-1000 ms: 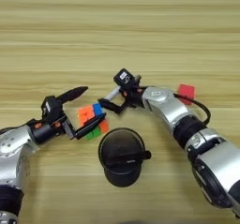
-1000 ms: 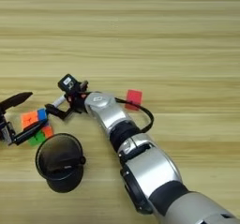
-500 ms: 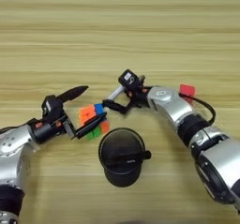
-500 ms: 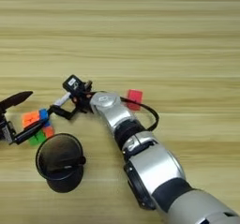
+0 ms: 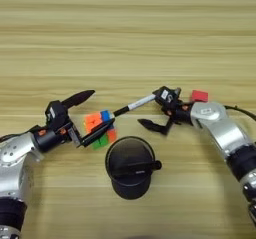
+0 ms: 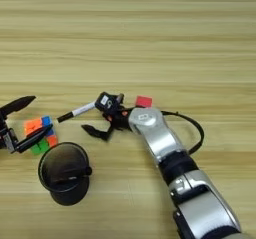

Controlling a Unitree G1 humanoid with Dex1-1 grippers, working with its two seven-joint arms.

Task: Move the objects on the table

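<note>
The multicoloured puzzle cube lies left of centre on the table. My left gripper is open above it: the lower finger is over the cube's front and the upper finger points away above it. The white-and-black marker pen lies slanted just right of the cube. Its right end meets the upper finger of my right gripper, which is open, with the lower finger on the wood below the pen. The small red block sits right behind the right wrist.
A black round cup with a black pen in it stands close in front of the cube and the marker pen, between the two arms. A black cable loops beside the right forearm. Bare wood stretches across the far half of the table.
My right gripper has drawn back to the right, toward the red block, and more of the pen's white shaft shows. The left gripper and the cube have stayed put.
</note>
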